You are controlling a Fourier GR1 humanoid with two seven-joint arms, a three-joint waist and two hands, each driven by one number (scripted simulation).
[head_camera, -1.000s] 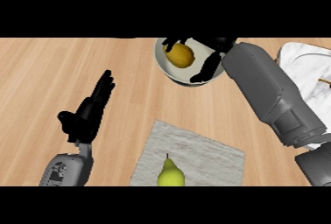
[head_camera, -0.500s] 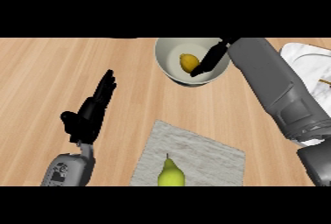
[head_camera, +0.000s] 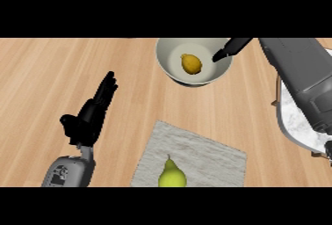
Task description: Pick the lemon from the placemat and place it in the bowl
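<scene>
**Lemon lies in the bowl, right hand at the rim**

From my remote station, looking down from the head view: nearest me, a yellow-green pear [head_camera: 172,175] with a thin stem lies on the grey, woven-looking placemat [head_camera: 207,154], a rectangle set askew on the pale wood-grain bench [head_camera: 52,70]. To its left my left hand [head_camera: 91,115], matte black, rests open with fingers straight and pointing up the frame, well apart from everything else. At the right edge, a white marbled plate [head_camera: 293,123] shows partly beneath my grey right forearm. Farthest off, the smooth, round, cream bowl [head_camera: 170,66] holds the small oval lemon [head_camera: 190,63] on its floor. My right hand [head_camera: 228,47] shows only as dark fingers over the bowl's right rim, just beside the lemon but apart from it; I cannot tell whether they are spread or curled.
</scene>
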